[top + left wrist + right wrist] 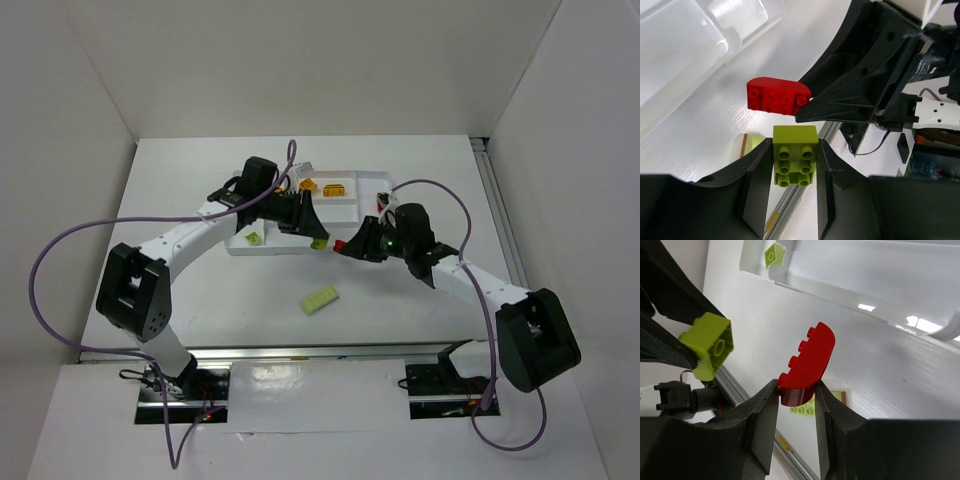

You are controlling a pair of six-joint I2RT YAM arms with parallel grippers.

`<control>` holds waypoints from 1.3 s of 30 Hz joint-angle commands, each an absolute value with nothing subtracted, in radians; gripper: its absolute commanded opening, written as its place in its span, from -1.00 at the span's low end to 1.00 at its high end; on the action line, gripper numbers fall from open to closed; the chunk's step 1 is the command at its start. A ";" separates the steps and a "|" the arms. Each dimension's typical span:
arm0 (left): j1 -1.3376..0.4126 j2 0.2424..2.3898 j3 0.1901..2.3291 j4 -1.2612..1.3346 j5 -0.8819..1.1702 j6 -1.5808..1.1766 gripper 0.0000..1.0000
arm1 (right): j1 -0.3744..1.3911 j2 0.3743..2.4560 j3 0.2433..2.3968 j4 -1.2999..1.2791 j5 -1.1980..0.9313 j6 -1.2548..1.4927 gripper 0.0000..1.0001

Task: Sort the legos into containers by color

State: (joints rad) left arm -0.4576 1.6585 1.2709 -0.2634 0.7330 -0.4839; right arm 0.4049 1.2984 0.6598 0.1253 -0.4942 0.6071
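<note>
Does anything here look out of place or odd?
One light green lego plate lies alone on the table, outside the white tray. Otherwise nothing stands out: the left fingers pinch a green brick, the right fingers a red brick.

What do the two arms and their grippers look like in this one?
Both the left arm and right arm have white links between bulky black joint housings. A purple cable loops along each. The left gripper and right gripper have matte black, flat-faced fingers.
</note>
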 commanded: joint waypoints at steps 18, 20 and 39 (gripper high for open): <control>-0.417 1.917 1.632 -0.543 0.334 -0.457 -1.00 | 0.388 1.601 1.028 -0.015 0.300 0.525 -0.29; -0.417 1.934 1.654 -0.543 0.292 -0.457 -1.00 | 0.388 1.630 1.074 -0.034 0.301 0.534 0.31; -0.399 2.236 1.939 -0.614 0.051 -0.500 -0.27 | 0.388 1.187 0.893 -0.216 0.312 0.502 0.76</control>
State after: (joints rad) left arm -0.4057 2.2120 1.8881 -0.6064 0.0834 -0.4713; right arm 0.3935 1.2274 0.9264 -0.1406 0.3031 0.5186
